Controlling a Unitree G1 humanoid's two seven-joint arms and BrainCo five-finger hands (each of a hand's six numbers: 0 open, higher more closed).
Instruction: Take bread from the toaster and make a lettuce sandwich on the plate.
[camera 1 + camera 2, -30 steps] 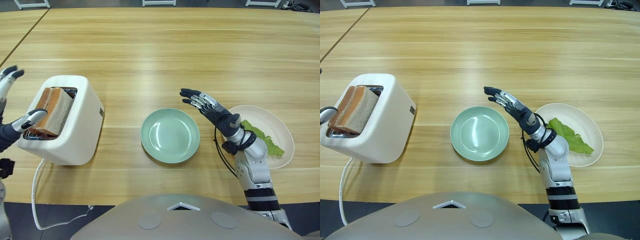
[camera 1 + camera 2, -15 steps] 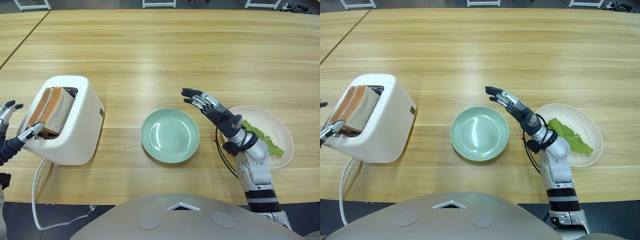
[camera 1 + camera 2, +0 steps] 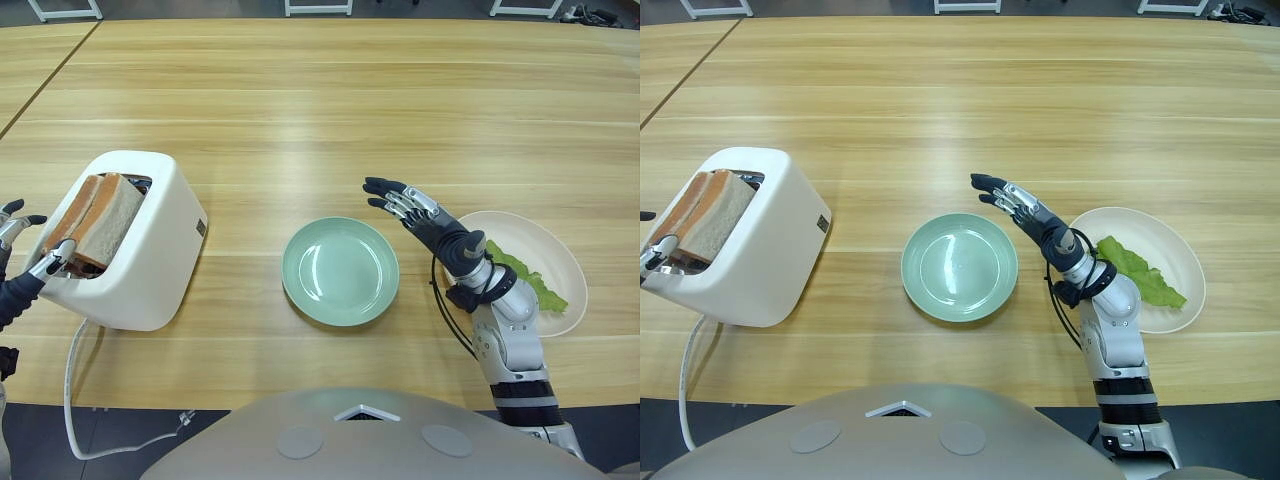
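Observation:
A white toaster [image 3: 150, 262] stands tilted at the table's left, with two bread slices [image 3: 100, 222] sticking out of its slots. My left hand [image 3: 25, 255] is at the toaster's left side, fingers spread, one fingertip beside the bread; it holds nothing. An empty green plate [image 3: 340, 271] lies in the middle. A lettuce leaf [image 3: 1140, 273] rests in a cream bowl [image 3: 1170, 245] on the right. My right hand [image 3: 420, 214] hovers open between plate and bowl, fingers stretched out flat.
The toaster's white cord [image 3: 72, 395] runs down over the table's front edge. The wooden table [image 3: 330, 100] stretches far back behind the plate. White furniture legs [image 3: 318, 6] stand beyond its far edge.
My left hand dropped from around the toaster's top to its left side. The toaster has barely moved. The right hand has barely moved.

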